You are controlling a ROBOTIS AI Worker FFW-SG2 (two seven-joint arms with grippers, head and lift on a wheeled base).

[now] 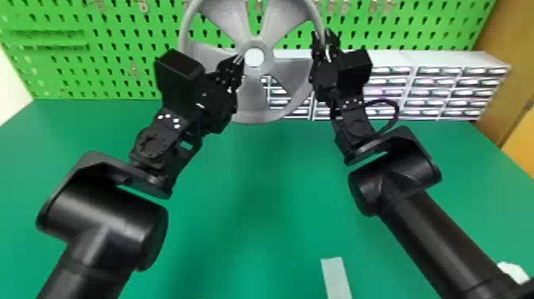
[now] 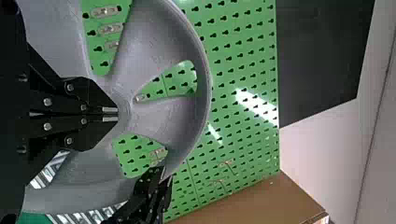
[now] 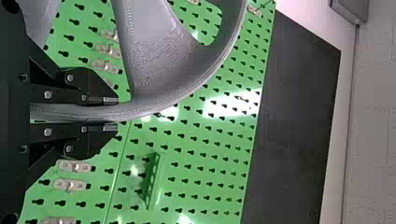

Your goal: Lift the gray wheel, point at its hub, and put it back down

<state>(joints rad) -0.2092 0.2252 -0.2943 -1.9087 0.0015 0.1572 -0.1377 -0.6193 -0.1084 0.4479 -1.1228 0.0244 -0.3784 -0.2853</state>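
My left gripper (image 1: 239, 59) stands shut in front of the gray wheel (image 1: 253, 99), its tips at the left edge of the hub (image 1: 268, 59). At the wheel's right side, my right gripper (image 1: 326, 39) is shut on the rim, and the wheel hangs upright above the table. In the left wrist view, the left gripper (image 2: 110, 115) has its tips together close by the hub (image 2: 124, 109); whether they touch cannot be told. The right wrist view has the rim of the wheel (image 3: 154, 46) between the two fingers of the right gripper (image 3: 110, 114).
Behind the wheel rises a green pegboard (image 1: 115, 75) with metal hooks. White drawer units (image 1: 441, 79) line the back right of the green table (image 1: 254, 179). A pale strip (image 1: 335, 278) lies near the front, and a white object (image 1: 512, 271) is beside the right arm.
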